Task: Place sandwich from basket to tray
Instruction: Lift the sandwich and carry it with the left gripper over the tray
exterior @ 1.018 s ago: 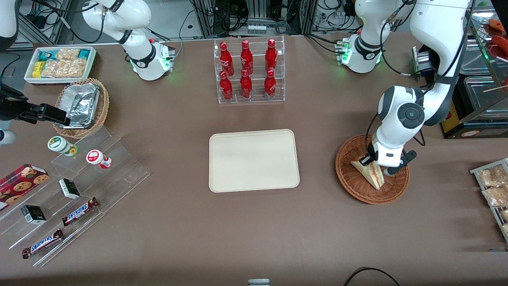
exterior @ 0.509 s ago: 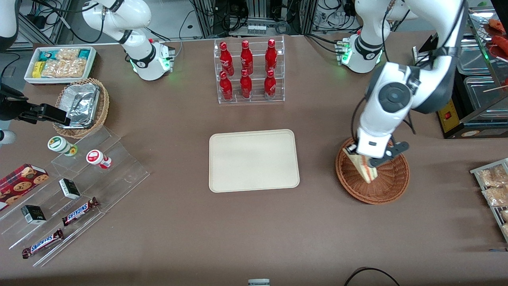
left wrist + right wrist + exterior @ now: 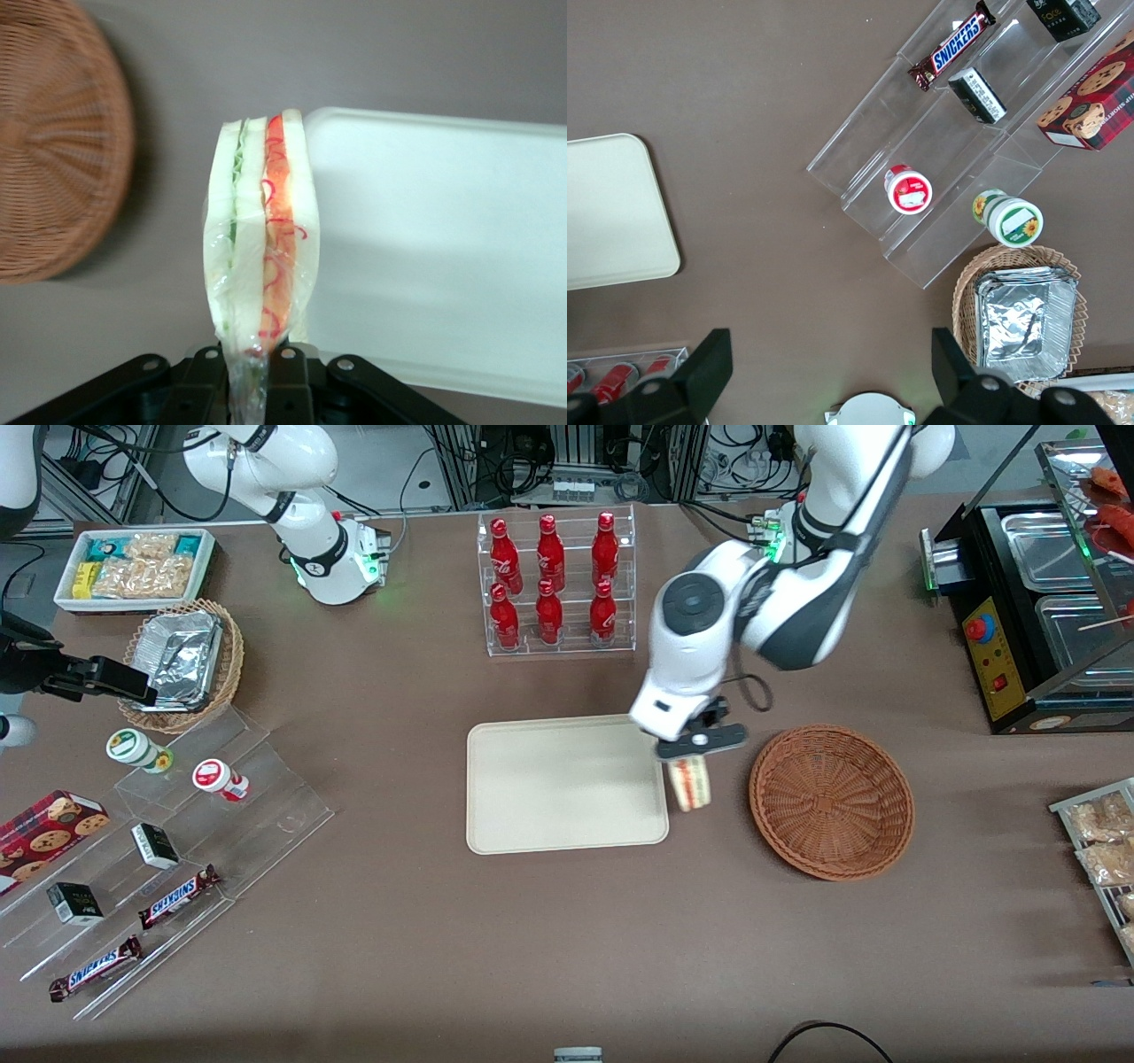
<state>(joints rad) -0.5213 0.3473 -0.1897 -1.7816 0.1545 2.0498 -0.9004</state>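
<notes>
Brown worktop (image 3: 399,921), cluttered with shop stock at both ends; cable racks at the back.

Item 1, the sandwich (image 3: 690,783): a small triangular wedge of pale white bread in clear wrap, with green filling along one layer and red and orange strands along the next, seen edge-on in the left wrist view (image 3: 260,257). It hangs point-down from the gripper (image 3: 687,755), whose jaws I read as clenched on its wrapped end. I place it in the air between basket and tray, just at the tray's edge toward the working arm's end.

Item 2, the basket (image 3: 831,802): round, shallow, reddish-brown woven wicker, with nothing in it.

Item 3, the tray (image 3: 565,783): flat, cream-beige, rectangular, rounded corners and a low rim, with nothing on it.

Progress, as I judge it: pick-up and lift-out are done and the carry is nearly complete. Left to do: bring the wedge over the tray's middle, lower it, release.

Surroundings: a clear acrylic rack of red bottles (image 3: 554,584) farther from the front camera than the tray; a lighter tan wicker basket with foil containers (image 3: 182,662) and stepped acrylic shelves of snack bars (image 3: 177,841) toward the parked arm's end.
</notes>
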